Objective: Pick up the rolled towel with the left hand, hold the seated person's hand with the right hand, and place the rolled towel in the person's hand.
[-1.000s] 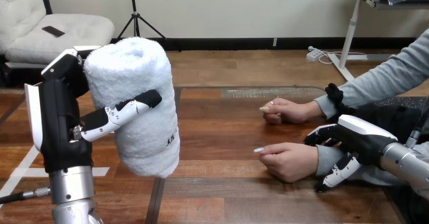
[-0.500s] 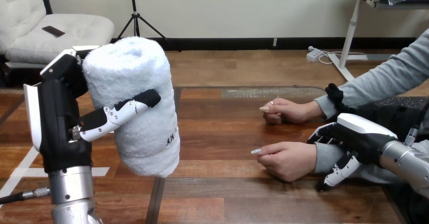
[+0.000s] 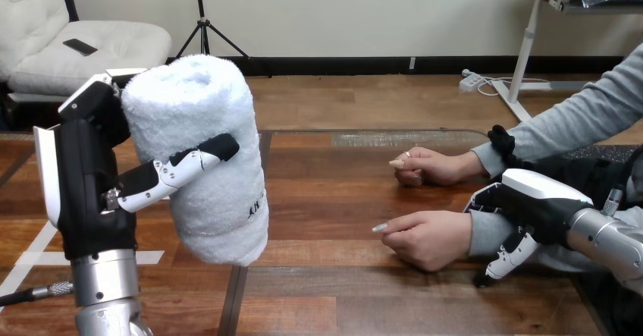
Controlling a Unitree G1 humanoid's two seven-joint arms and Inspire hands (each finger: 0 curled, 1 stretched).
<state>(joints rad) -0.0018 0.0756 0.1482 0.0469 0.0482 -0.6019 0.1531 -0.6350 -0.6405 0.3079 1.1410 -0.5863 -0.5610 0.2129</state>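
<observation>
My left hand (image 3: 82, 175) is raised at the view's left, shut on the rolled white towel (image 3: 203, 127). The towel stands nearly upright above the table, with the thumb (image 3: 182, 168) lying across its front. At the right, the person's nearer hand (image 3: 428, 237) rests loosely curled on the table, one finger pointing left. My right hand (image 3: 531, 203) sits over that hand's grey-sleeved wrist (image 3: 485, 233), fingers curled over the top and thumb under it.
The person's farther hand (image 3: 428, 165) lies as a fist on the wooden table (image 3: 334, 192), just behind the nearer one. A stretch of tabletop separates the towel from both of the person's hands.
The person's nearer hand and my right hand on its wrist have slid slightly left. The towel in my left hand has stayed in the same place.
</observation>
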